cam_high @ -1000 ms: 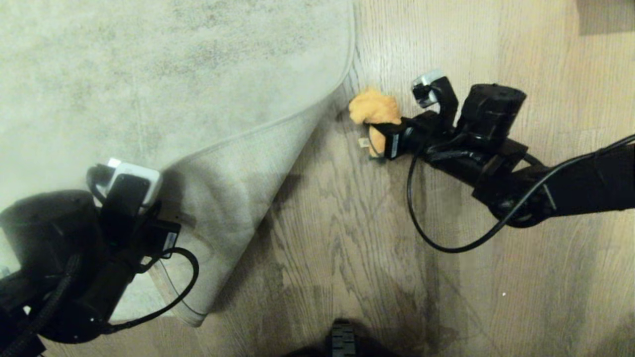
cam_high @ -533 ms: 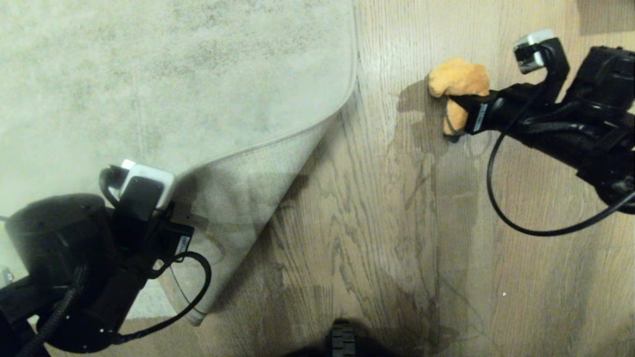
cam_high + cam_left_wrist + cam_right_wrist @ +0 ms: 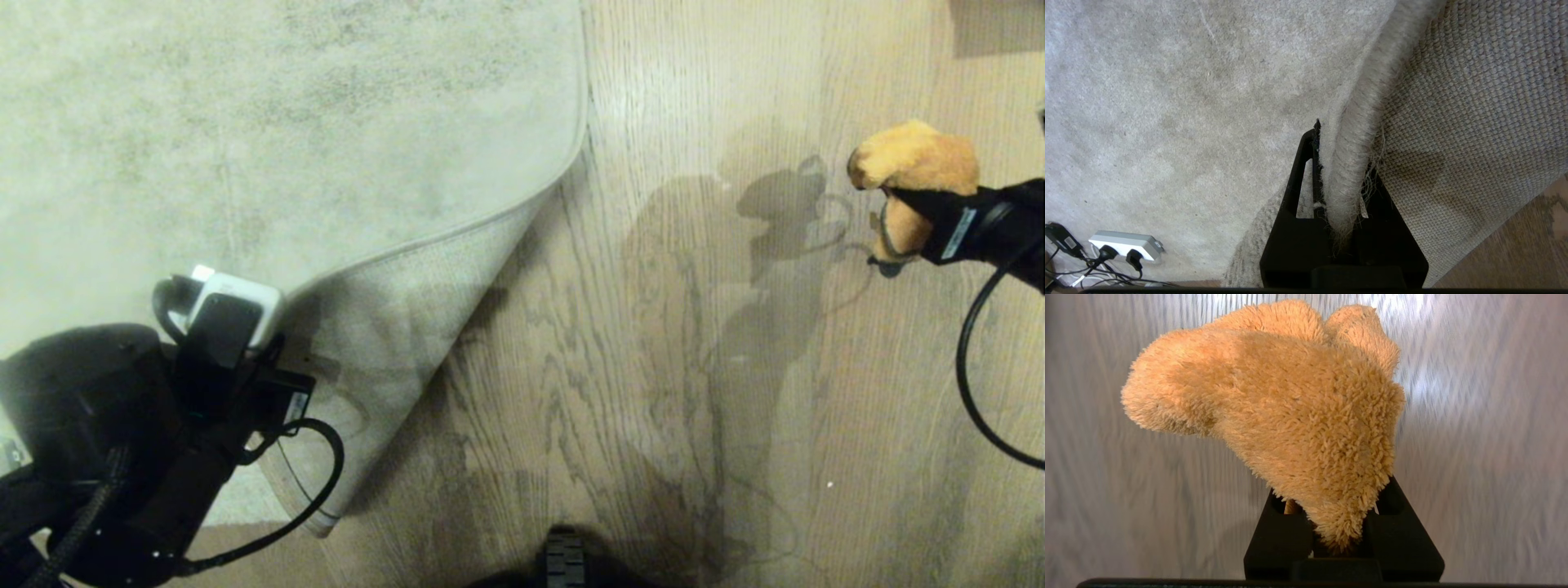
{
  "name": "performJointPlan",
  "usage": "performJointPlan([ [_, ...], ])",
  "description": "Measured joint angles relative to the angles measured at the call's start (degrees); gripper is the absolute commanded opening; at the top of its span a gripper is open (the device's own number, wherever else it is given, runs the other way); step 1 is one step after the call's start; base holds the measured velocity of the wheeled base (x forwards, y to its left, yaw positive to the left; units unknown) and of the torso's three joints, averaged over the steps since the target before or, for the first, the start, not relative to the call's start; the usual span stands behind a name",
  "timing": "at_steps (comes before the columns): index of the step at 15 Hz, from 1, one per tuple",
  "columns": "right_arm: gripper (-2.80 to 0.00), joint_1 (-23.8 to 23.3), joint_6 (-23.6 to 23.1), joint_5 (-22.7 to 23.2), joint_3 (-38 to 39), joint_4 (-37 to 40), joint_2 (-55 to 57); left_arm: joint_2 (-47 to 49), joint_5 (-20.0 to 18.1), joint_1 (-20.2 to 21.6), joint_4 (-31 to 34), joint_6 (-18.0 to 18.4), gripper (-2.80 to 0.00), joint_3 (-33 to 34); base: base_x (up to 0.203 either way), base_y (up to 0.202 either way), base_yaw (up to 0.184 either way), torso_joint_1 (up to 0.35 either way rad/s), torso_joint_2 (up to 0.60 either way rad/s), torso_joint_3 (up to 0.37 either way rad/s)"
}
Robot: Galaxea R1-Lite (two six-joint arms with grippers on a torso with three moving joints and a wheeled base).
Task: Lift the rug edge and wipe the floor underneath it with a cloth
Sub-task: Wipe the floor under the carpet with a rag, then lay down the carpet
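Left gripper (image 3: 1345, 192) clamped on the rug edge (image 3: 1355, 163), hem pinched between both black fingers (image 3: 1302, 171), frayed threads sticking out at the grip. Same gripper sits at near left in the head view (image 3: 282, 392), holding the rug corner folded back over the rug itself, woven beige backing (image 3: 392, 343) facing up. Bound hem (image 3: 457, 229) curves from the fold up to the rug's right side, which runs straight toward the far end. Rug (image 3: 286, 122) fills the far left, pale grey-beige with darker mottled patches. Right gripper (image 3: 914, 220) at the far right border, most of its arm out of frame, closed on the cloth (image 3: 914, 171); in the wrist view the orange fuzzy cloth (image 3: 1290, 408) bunches above the fingers (image 3: 1278, 531), its lower tip nipped between them. Cloth is well apart from the rug, over bare floor (image 3: 653, 367) to the right, its shadow thrown on the planks to its left; it is held clear of the floor. Floor exposed beside the folded corner is light brown wood grain with dark lines. White power strip (image 3: 1124, 244) with plugs and cables lies at the rug's border in the left wrist view.
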Motion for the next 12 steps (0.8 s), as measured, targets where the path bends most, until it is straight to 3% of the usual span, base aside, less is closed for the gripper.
performJointPlan([
  [4,-2.80,-0.1,0.3,0.5,9.5,0.0,-7.8,0.0,0.0,-0.1,0.0,0.0,-2.80,-0.2,0.000,0.000,0.000,0.000,0.00,0.000],
  [8,-2.80,0.1,0.1,5.7,20.9,0.3,-16.3,0.1,0.0,-0.2,0.0,0.0,-2.80,-0.4,0.000,0.000,0.000,0.000,0.00,0.000],
  [12,-2.80,-0.2,0.2,6.1,32.3,0.9,-25.5,0.4,0.0,-0.2,0.0,0.0,-2.80,-0.5,0.000,0.000,0.000,0.000,0.00,0.000],
])
